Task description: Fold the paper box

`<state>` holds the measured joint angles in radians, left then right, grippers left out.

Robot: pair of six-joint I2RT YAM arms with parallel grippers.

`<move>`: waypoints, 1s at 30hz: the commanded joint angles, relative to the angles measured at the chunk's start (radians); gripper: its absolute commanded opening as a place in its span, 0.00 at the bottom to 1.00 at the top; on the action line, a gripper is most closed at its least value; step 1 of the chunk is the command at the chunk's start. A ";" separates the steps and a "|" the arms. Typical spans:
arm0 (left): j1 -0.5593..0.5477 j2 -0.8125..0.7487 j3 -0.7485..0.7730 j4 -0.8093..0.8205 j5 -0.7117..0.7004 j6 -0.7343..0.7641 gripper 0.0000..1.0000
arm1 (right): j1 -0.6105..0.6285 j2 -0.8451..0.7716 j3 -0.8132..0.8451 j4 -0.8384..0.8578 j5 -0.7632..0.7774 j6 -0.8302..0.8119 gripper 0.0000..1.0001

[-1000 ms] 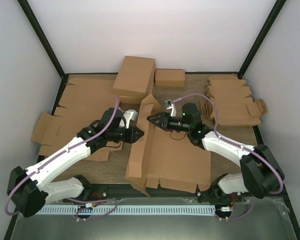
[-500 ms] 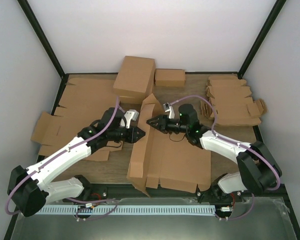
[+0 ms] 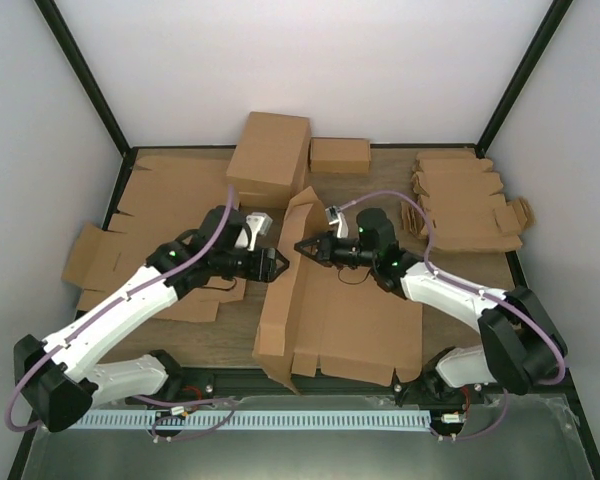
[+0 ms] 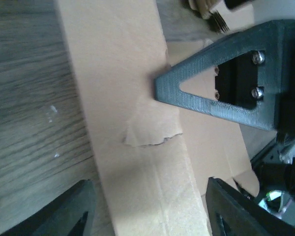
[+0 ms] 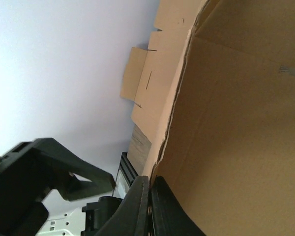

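The paper box (image 3: pixel 355 320) is a large brown blank lying flat mid-table, with its left side wall (image 3: pixel 285 290) folded upright. My right gripper (image 3: pixel 303 247) is shut on the top edge of that wall; in the right wrist view its fingers (image 5: pixel 143 204) pinch the torn cardboard edge (image 5: pixel 179 103). My left gripper (image 3: pixel 278 266) is open just left of the wall. In the left wrist view the wall strip (image 4: pixel 137 147) runs between its spread fingers (image 4: pixel 78 209), which do not touch it. The right gripper's finger (image 4: pixel 221 83) shows there against the strip's far side.
A closed tall brown box (image 3: pixel 270 155) and a small short box (image 3: pixel 340 155) stand at the back. Smaller notched blanks (image 3: pixel 470 200) are stacked at the back right. Flat cardboard sheets (image 3: pixel 130 230) cover the left of the table under my left arm.
My left gripper has opened and let go of the upright wall. My right gripper has shut on the wall's top edge.
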<state>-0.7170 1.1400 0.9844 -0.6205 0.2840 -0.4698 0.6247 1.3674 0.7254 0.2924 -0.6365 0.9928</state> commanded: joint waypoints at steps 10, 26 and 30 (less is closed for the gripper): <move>-0.140 0.127 0.133 -0.208 -0.176 0.001 1.00 | 0.009 -0.069 -0.016 -0.002 0.069 -0.001 0.01; -0.149 0.242 0.203 -0.241 -0.176 0.081 0.59 | 0.009 -0.159 -0.020 -0.172 0.162 -0.111 0.60; -0.149 0.239 0.236 -0.290 -0.241 0.106 0.59 | 0.009 -0.241 -0.048 -0.310 0.254 -0.195 0.63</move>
<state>-0.8627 1.3865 1.1660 -0.8398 0.0971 -0.4149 0.6262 1.2072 0.6975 0.1341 -0.4885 0.9028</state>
